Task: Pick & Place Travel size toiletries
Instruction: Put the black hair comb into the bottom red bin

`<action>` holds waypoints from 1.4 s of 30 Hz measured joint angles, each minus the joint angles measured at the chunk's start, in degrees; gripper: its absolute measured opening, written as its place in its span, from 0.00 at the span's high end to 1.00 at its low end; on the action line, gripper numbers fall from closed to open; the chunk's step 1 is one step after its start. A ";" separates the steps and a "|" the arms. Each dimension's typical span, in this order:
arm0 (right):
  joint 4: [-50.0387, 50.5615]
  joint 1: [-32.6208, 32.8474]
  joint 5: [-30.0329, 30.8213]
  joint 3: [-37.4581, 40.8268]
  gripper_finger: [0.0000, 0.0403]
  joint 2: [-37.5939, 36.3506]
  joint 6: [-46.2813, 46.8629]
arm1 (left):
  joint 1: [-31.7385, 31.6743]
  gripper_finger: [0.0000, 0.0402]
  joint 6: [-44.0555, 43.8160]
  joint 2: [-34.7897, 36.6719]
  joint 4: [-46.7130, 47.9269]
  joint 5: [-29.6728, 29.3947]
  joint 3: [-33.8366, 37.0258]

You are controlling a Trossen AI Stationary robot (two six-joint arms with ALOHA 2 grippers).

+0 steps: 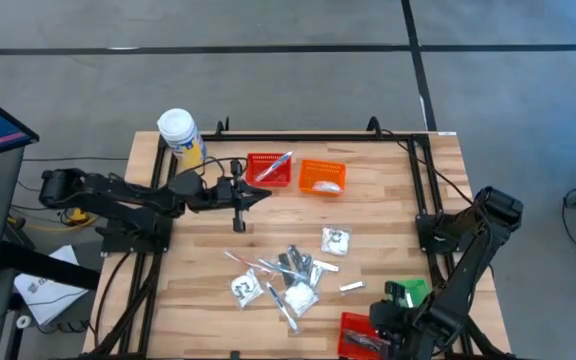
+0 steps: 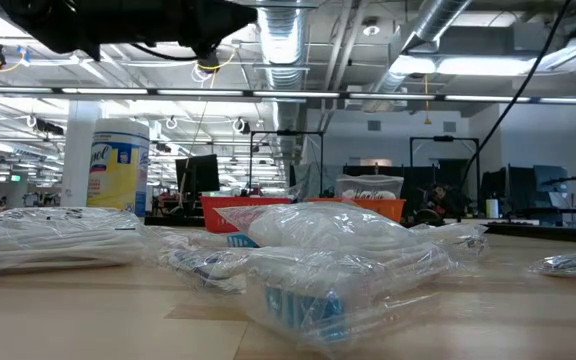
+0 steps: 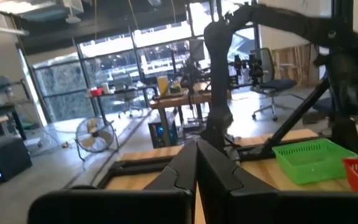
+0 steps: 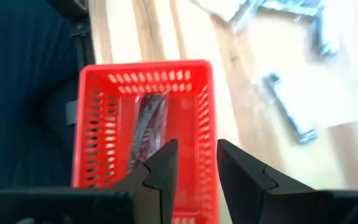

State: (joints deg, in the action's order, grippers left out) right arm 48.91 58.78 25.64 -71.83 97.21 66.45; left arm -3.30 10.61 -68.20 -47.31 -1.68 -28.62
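Observation:
The travel size toiletries [image 1: 286, 277], clear-wrapped packets and slim silver sticks, lie in a loose heap on the middle of the wooden table; the low view shows them close up [image 2: 328, 262]. My right gripper [image 4: 197, 163] hangs open above a red basket [image 4: 143, 130] at the table's near right, and a wrapped packet [image 4: 148, 124] lies on the basket's floor. In the high view this gripper [image 1: 380, 322] is partly hidden by its own arm. My left gripper [image 1: 264, 193] is shut and empty, held level above the table's far left; its wrist view shows the fingers [image 3: 197, 163] together.
A second red basket [image 1: 268, 170] holding a stick and an orange basket [image 1: 322, 177] stand at the far side. A white-lidded yellow jar [image 1: 180, 135] is at the far left corner. A green basket [image 1: 405, 293] sits beside the near red basket [image 1: 360, 336]. One stick [image 1: 352, 288] lies apart.

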 joint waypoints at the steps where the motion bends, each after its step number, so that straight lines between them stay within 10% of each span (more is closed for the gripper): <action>1: 0.85 0.00 0.72 -0.21 0.74 0.00 -0.77 | -0.01 1.00 -0.58 -0.57 -0.01 0.04 -0.26; 21: 2.67 -1.06 19.63 4.02 0.75 -4.62 -21.24 | 0.01 1.00 -7.86 -4.61 14.55 11.32 -3.10; 34: -44.03 -10.63 20.94 31.40 0.80 -25.16 -51.10 | 6.61 1.00 -5.03 -6.76 25.70 13.56 -6.22; 42: -68.78 -20.29 20.85 39.35 0.80 -28.05 -65.84 | 6.85 1.00 -8.08 -24.10 31.95 20.16 -16.16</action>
State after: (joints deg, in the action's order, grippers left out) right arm -19.87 38.49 46.49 -32.48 69.16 0.61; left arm 3.55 2.53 -92.31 -15.36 18.47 -44.78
